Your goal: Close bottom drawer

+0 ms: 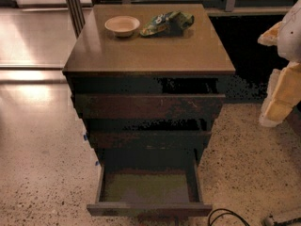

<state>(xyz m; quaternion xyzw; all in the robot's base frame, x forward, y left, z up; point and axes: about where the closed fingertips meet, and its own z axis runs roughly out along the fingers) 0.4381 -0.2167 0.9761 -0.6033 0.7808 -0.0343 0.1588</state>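
Hand point(281, 94) at right edge; bottom drawer point(148, 188) open, olive-green floor

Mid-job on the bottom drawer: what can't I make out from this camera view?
All in the camera view:
- Claw: at the right edge, beside the cabinet, partly cut off by the frame.
- Bottom drawer: open, its front face just above the lower edge.
- Cable: runs off the lower edge.
- Bag: print too small to read.
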